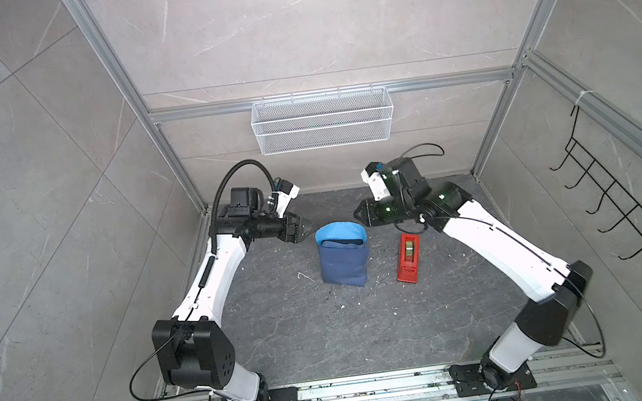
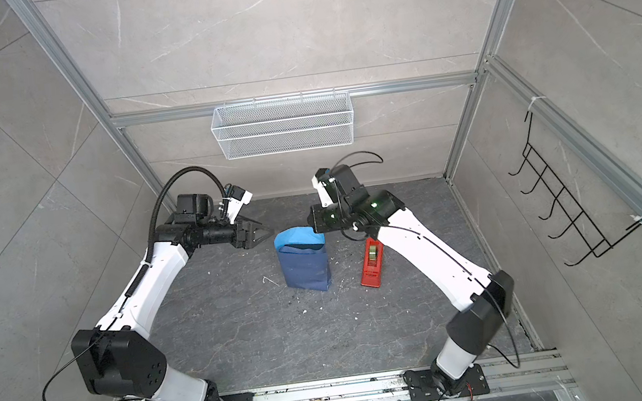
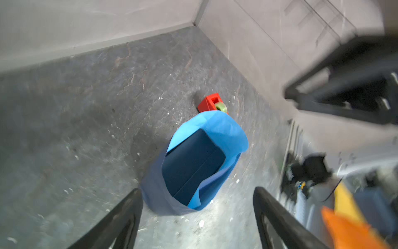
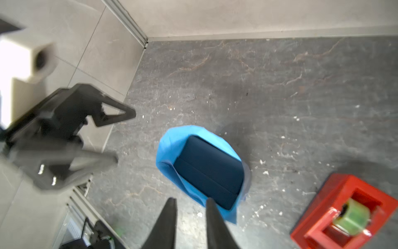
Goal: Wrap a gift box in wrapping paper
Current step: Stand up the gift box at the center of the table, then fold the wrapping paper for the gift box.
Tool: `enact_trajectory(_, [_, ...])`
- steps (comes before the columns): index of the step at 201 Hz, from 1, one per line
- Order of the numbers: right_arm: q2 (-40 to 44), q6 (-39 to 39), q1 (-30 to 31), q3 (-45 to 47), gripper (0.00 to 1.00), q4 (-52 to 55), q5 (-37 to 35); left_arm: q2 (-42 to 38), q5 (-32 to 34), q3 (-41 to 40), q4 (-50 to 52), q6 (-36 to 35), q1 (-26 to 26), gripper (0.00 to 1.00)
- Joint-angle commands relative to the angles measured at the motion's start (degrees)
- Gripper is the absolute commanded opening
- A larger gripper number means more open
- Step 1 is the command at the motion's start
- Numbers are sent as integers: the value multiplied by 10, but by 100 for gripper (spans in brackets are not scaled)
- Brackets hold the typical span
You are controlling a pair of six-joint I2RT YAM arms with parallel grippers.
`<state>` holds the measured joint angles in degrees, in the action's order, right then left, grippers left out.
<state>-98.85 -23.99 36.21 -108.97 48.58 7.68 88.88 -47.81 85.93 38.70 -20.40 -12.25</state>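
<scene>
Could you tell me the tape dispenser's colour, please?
The tape dispenser is red; clearest in right wrist view.

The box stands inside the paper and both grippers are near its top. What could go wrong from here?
1. The gift box stands on end in the loose wrapping paper sleeve, held by neither gripper; a sideways push from the left gripper or right gripper could topple it.
2. The red tape dispenser lies near the right arm, which may knock it.

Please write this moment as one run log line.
paper: sleeve round upright box, top open | left gripper: open, empty | right gripper: narrow gap, empty
</scene>
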Motion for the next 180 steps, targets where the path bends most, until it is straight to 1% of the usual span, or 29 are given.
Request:
enact_trajectory(1, [-83, 30, 4, -91, 11, 141, 15, 3, 16, 42, 121, -303, -22, 82])
enact_trajectory(14, [-131, 34, 7, -145, 0, 170, 31, 10, 14, 37, 136, -399, -23, 83])
enact_trajectory(26, [-181, 37, 9, -201, 0, 212, 43, 19, 12, 35, 161, -499, -25, 83])
enact_trajectory(30, [-198, 38, 10, -223, 0, 228, 44, 22, 15, 35, 165, -520, -26, 83])
enact_trajectory(50, [-289, 55, 20, -358, 0, 317, 41, 43, 19, 43, 168, -584, -34, 82])
enact_trajectory(56, [-323, 57, 23, -419, 0, 346, 35, 50, 21, 45, 167, -601, -37, 82])
enact_trajectory(72, [-398, 57, 31, -542, 0, 407, 38, 67, 44, 54, 164, -634, -55, 81])
enact_trajectory(84, [-444, 49, 31, -612, 0, 434, 49, 78, 66, 53, 154, -655, -70, 81])
enact_trajectory(91, [-461, 44, 31, -635, 0, 440, 52, 84, 75, 53, 149, -662, -76, 81])
enact_trajectory(105, [-471, 45, 31, -621, 0, 431, 58, 98, 79, 56, 147, -675, -83, 80])
enact_trajectory(126, [-455, 46, 32, -548, 0, 405, 62, 112, 94, 54, 120, -667, -86, 73])
enact_trajectory(137, [-451, 49, 32, -530, 0, 400, 61, 116, 94, 55, 109, -661, -87, 70])
enact_trajectory(151, [-454, 54, 32, -530, 0, 401, 55, 123, 91, 54, 103, -658, -89, 68])
enact_trajectory(165, [-461, 56, 32, -535, 0, 406, 54, 128, 99, 52, 100, -659, -97, 62])
enact_trajectory(180, [-471, 62, 32, -545, 0, 416, 73, 127, 119, 49, 96, -659, -109, 55])
